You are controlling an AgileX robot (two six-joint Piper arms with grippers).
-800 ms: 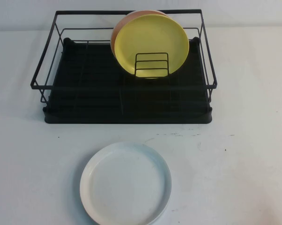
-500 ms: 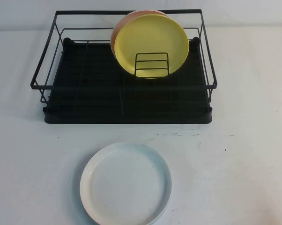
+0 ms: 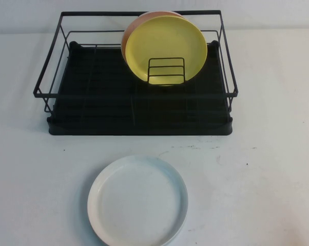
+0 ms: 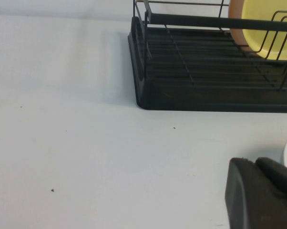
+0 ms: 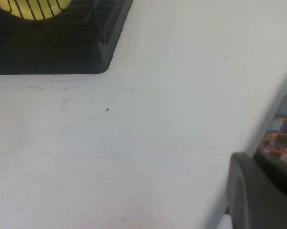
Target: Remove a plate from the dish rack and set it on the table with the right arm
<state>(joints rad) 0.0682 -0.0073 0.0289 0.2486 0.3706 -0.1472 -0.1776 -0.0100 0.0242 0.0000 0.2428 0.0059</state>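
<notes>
— Where's the yellow plate (image 3: 165, 48)?
— Upright in the dish rack (image 3: 139, 107) at twelve o'clock, behind the wire divider (image 3: 166, 70) — a peach plate (image 3: 130, 37) right behind it.
— And the grippers?
— Left gripper (image 4: 260, 195) over the table (image 3: 267, 169) near the white plate (image 3: 138, 201); right gripper (image 5: 262, 195) at five o'clock. Both are shut and empty.
</notes>
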